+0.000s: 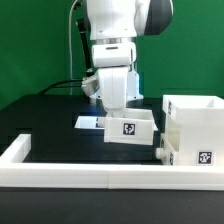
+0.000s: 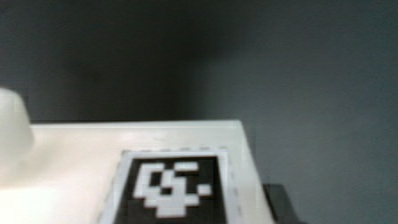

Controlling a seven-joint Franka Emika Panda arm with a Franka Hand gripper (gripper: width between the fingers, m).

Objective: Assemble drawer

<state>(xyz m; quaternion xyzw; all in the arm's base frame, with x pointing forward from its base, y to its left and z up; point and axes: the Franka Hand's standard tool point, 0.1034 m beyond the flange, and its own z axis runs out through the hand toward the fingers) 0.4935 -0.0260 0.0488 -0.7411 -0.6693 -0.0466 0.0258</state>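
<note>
A small white tray box point(image 1: 130, 127) with a square tag on its front is held in the air over mid-table. My gripper point(image 1: 114, 108) reaches down at its left end, and the fingertips are hidden by the box. In the wrist view the tray's tagged wall point(image 2: 173, 186) fills the space right at the jaws, and a dark finger point(image 2: 278, 206) presses beside it, so the gripper is shut on the tray. The tall white casing point(image 1: 193, 125) with tags on its low front stands at the exterior view's right, close to the tray. The second tray box shows low in the casing.
A long low white border wall point(image 1: 95, 167) runs along the front and up the exterior view's left side. The marker board point(image 1: 90, 123) lies flat just left of the tray. Dark tabletop point(image 2: 267, 60) lies beyond the tray.
</note>
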